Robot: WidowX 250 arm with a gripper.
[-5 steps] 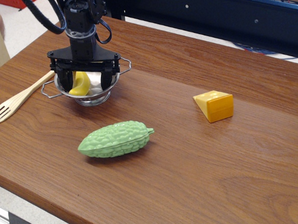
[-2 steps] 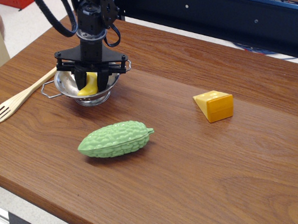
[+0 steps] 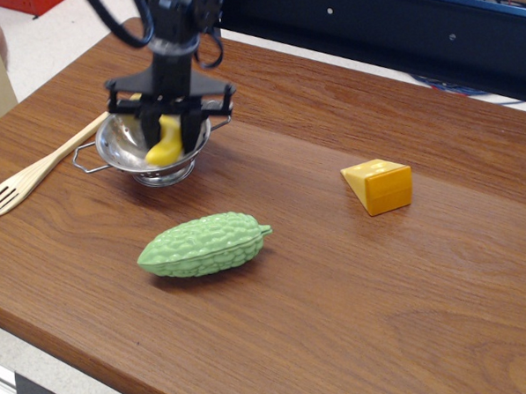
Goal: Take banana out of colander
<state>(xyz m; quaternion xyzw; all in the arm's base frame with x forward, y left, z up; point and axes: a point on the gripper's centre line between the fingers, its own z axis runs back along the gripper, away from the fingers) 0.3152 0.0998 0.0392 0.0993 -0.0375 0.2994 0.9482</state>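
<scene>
The shiny steel colander (image 3: 120, 154) with wire loop handles stands at the table's back left. My gripper (image 3: 172, 124) hangs over its right half with its black fingers shut on the small yellow banana (image 3: 166, 140). The banana hangs nearly upright between the fingers, its lower end still within the bowl's rim. Its upper part shows between the fingers.
A wooden slotted spatula (image 3: 29, 179) lies left of the colander, its handle touching the rim. A green bumpy gourd (image 3: 204, 244) lies in front. An orange-yellow cheese wedge (image 3: 379, 186) sits to the right. A dark blue frame (image 3: 369, 24) runs behind the table.
My gripper closed on the banana, then rose and shifted slightly right. The banana has lifted off the bowl's bottom and tilted upright.
</scene>
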